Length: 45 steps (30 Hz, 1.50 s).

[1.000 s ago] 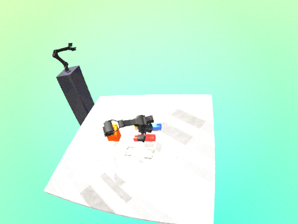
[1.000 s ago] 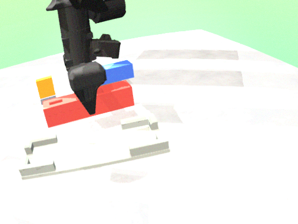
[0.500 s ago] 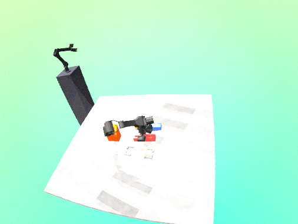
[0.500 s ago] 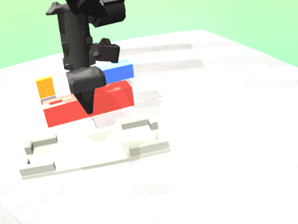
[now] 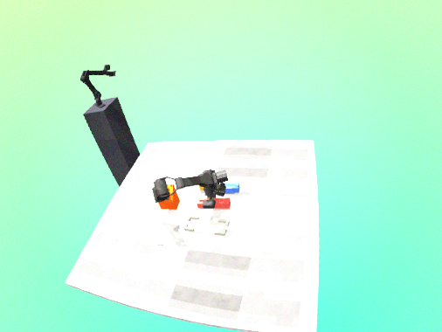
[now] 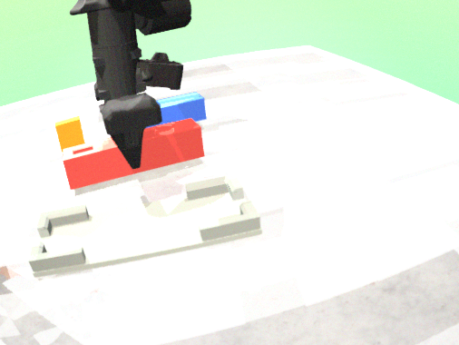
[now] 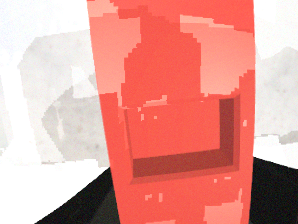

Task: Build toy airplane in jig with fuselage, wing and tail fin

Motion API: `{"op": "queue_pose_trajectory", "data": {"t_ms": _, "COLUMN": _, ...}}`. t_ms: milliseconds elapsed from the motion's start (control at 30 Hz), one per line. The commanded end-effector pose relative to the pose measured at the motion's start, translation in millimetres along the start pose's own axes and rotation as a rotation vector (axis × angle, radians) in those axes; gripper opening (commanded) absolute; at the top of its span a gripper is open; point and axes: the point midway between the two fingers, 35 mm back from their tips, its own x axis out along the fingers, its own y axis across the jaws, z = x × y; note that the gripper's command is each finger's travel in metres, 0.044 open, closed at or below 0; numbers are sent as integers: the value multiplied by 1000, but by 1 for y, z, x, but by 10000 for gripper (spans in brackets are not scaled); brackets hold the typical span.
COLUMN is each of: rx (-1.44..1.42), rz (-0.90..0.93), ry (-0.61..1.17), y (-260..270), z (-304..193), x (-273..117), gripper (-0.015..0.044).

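Note:
The red fuselage (image 5: pixel 224 204) (image 6: pixel 181 144) (image 7: pixel 162 65) is level and a little above the table, behind the jig. Its wing socket (image 7: pixel 176 131) is empty in the wrist view, and the small tail socket (image 6: pixel 83 150) shows at its left end. My gripper (image 5: pixel 210 204) (image 6: pixel 132 152) (image 7: pixel 184 200) is shut across the middle of the fuselage; the far finger is hidden in the exterior view. The pale cradle jig (image 5: pixel 220 232) (image 6: pixel 231 227) holds nothing. The blue wing (image 5: pixel 232 189) (image 6: pixel 187 110) lies behind the fuselage, partly hidden. The orange tail fin (image 5: pixel 202 189) (image 6: pixel 70 134) stands behind the fuselage's left end.
An orange-red block (image 5: pixel 169 204) is left of the parts, under the arm's elbow. A dark pedestal (image 5: pixel 109 135) with another black arm (image 5: pixel 90 85) stands beyond the far left table edge. The low jig walls are just in front of the fuselage.

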Motion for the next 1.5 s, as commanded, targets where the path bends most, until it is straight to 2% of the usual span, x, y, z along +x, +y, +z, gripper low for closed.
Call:
{"op": "queue_pose_trajectory", "data": {"t_ms": 0, "rx": 7, "rz": 11, "ry": -15, "y": 2, "z": 6, "x": -14, "gripper": 0}}
{"op": "queue_pose_trajectory", "data": {"t_ms": 1133, "rx": 7, "rz": 10, "ry": -13, "y": 1, "z": 0, "x": -118, "gripper": 0}}
{"op": "queue_pose_trajectory", "data": {"t_ms": 1467, "rx": 23, "rz": 21, "ry": -13, "y": -18, "z": 4, "x": -111, "gripper": 0}}
